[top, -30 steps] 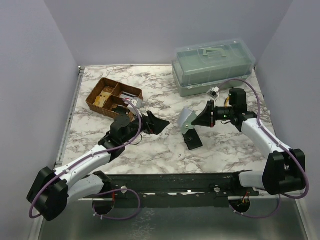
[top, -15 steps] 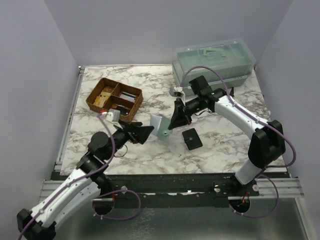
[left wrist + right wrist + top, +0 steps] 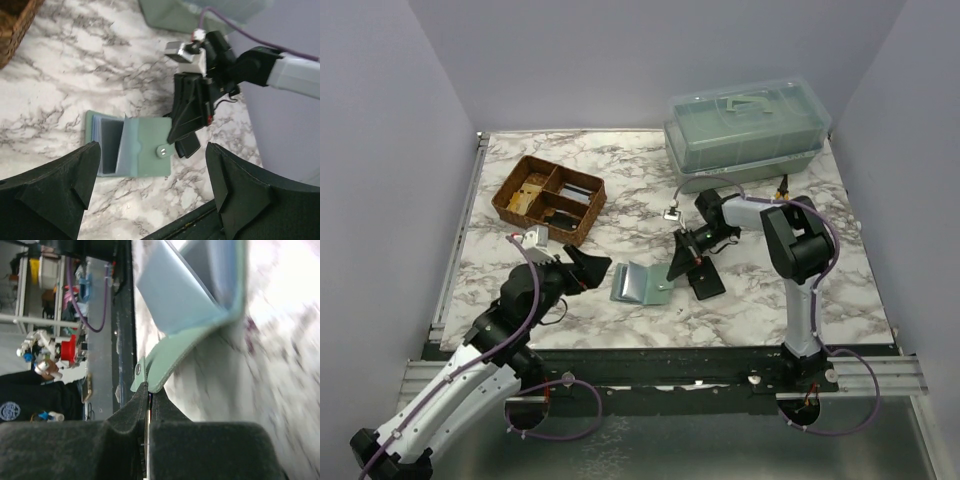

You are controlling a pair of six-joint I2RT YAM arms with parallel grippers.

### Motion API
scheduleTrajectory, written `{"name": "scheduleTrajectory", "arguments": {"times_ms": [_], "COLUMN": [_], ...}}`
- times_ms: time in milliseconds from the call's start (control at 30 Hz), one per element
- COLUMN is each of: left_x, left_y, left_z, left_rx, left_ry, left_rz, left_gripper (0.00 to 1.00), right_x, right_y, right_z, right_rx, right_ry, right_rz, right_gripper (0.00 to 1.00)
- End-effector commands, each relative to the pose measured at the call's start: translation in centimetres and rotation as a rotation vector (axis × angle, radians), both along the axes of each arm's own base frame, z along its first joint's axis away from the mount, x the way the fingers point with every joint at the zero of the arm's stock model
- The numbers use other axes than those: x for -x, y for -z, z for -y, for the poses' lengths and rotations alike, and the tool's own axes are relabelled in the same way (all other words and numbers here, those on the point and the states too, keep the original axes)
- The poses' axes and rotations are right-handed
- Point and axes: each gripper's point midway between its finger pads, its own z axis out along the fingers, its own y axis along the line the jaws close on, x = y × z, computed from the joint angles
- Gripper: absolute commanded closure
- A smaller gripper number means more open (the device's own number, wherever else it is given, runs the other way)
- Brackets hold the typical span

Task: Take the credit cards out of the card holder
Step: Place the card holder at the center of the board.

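The sage green card holder point(image 3: 642, 284) lies open on the marble table, left of centre. Clear plastic sleeve pages sit in its left half; they also show in the right wrist view point(image 3: 170, 290). No tan-brown card shows. My right gripper point(image 3: 677, 270) is shut on the card holder's right edge beside the snap tab point(image 3: 162, 151), low at the table; the right wrist view shows its tips point(image 3: 150, 390) pinching the green flap point(image 3: 200, 345). My left gripper point(image 3: 585, 270) is open and empty just left of the card holder, its jaws straddling it in the left wrist view point(image 3: 152, 165).
A black snap wallet point(image 3: 704, 277) lies right of the card holder, under the right gripper. A brown divided basket point(image 3: 548, 198) stands at the back left. A clear green lidded box point(image 3: 745, 132) stands at the back right.
My right gripper carried the card holder left and down from mid-air to the table, where it now lies open. My left arm pulled back toward the near left.
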Motion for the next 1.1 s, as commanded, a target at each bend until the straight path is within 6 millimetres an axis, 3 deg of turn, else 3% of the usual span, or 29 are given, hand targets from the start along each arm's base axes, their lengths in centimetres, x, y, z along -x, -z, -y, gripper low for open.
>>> {"name": "scheduleTrajectory", "arguments": {"times_ms": [0,200,300,433,633,833,1067], "left_x": [-0.3,-1.4,-2.1,-2.6,-3.0,-3.1,-2.7], "left_y": [3.5,5.9,6.9,8.6,10.6,12.0,11.4], "left_z": [1.0,3.8,5.0,6.8,8.6,9.1,11.0], "left_rx": [-0.011,0.005,0.008,0.013,0.011,0.005,0.038], "left_ry": [0.007,0.079,0.103,0.159,0.219,0.232,0.34], "left_rz": [-0.127,-0.194,-0.217,-0.255,-0.31,-0.347,-0.345], "left_gripper": [0.07,0.14,0.19,0.19,0.28,0.3,0.36], "right_x": [-2.0,-2.9,-3.5,-3.8,-4.0,-4.0,-4.2], "right_y": [1.1,3.2,3.4,3.9,3.6,2.9,1.7], "right_z": [2.3,3.7,4.0,4.3,4.3,4.1,4.0], "right_rx": [0.155,0.295,0.328,0.359,0.357,0.343,0.323], "right_ry": [0.102,0.138,0.149,0.159,0.163,0.165,0.167], "right_rz": [0.101,0.185,0.212,0.225,0.233,0.244,0.272], "right_gripper": [1.0,0.95,0.83,0.74,0.67,0.61,0.54]}}
